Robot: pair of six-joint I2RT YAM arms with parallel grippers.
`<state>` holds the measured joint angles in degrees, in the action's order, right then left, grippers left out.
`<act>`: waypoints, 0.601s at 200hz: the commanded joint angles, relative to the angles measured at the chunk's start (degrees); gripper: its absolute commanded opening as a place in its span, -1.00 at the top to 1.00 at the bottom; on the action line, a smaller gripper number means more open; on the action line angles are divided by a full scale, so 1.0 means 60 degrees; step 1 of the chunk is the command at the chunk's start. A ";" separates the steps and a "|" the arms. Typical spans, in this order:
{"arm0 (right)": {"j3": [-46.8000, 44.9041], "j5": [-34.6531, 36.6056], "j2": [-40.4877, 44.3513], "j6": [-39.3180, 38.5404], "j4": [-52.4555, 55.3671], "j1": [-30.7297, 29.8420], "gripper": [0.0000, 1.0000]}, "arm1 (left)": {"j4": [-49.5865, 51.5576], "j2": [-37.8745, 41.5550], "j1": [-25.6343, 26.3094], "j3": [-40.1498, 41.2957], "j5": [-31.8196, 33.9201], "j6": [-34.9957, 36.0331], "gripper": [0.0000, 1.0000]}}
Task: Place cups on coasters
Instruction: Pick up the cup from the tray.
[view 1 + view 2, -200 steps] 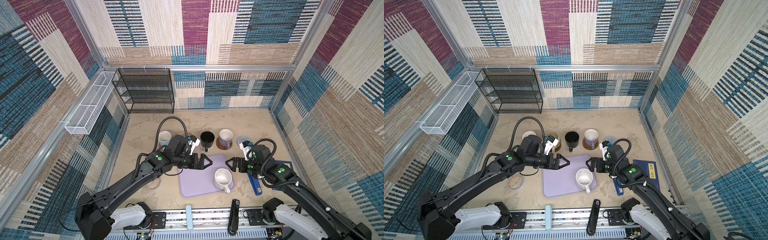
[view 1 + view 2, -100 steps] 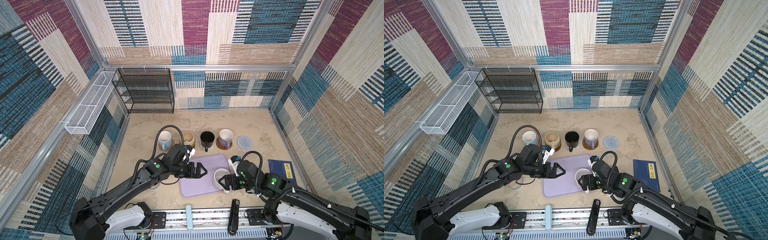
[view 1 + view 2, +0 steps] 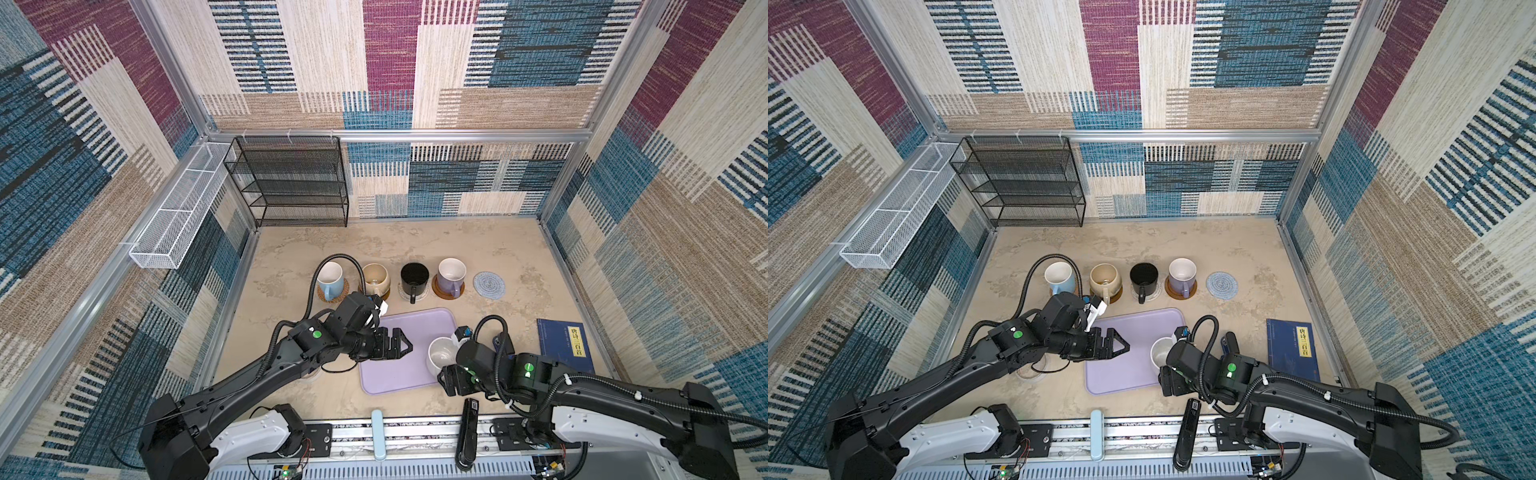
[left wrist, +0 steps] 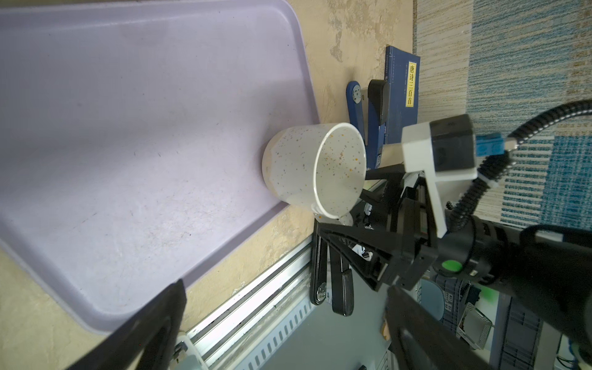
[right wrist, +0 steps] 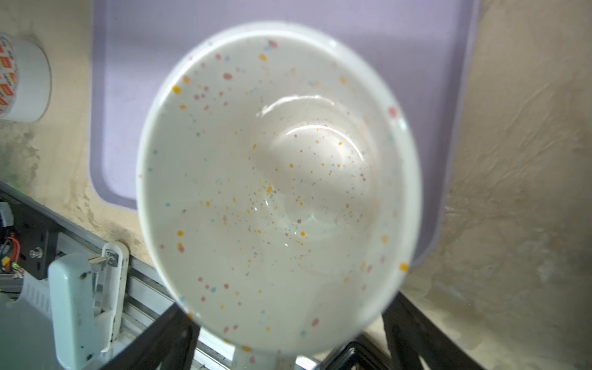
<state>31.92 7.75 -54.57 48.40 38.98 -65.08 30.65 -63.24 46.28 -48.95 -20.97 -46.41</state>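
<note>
Grasping the speckled white ceramic mug (image 3: 439, 356) turns on one relation: its handle (image 4: 333, 219) points toward the near edge of the table and lies between the two fingers of the right gripper (image 4: 347, 208). The mug stands upright at the right near corner of the large lavender rectangular tray (image 3: 409, 332). The right gripper fingers stand apart, one on each side of the handle. The right wrist view shows clear space between the handle (image 5: 256, 358) and each finger, so the jaws are judged open and not yet clamped. The left gripper (image 3: 401, 343) hangs over the left part of the tray, well apart from the mug, with its fingers spread wide and empty. The right arm is therefore the nearer one. The blue-grey crocheted round coaster (image 3: 489, 284) lies bare, farther from the robot base than the mug and slightly to the right. In both top views the right wrist body hides the handle and the fingertips. The left wrist view shows them from the side. The right wrist view looks straight down into the mug (image 5: 278, 179) but does not show the coaster.
</note>
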 commanded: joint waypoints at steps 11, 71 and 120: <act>0.0227 0.0965 -0.0625 0.1049 0.0336 -0.0499 -0.62 | -0.0250 0.0100 0.0034 0.0133 0.0244 -0.0199 -0.99; 0.0370 0.1417 -0.1055 0.1855 -0.0038 -0.0985 -0.13 | -0.1546 0.0394 0.0129 0.0942 0.0411 -0.1192 -0.97; 0.0479 0.1478 -0.1321 0.1923 -0.0022 -0.1079 0.30 | -0.1841 0.0250 0.0135 0.0992 0.0320 -0.1317 -0.97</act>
<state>34.11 15.27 -62.39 58.65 39.86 -71.40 22.65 -61.58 47.05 -43.13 -19.46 -52.82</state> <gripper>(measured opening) 0.396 0.984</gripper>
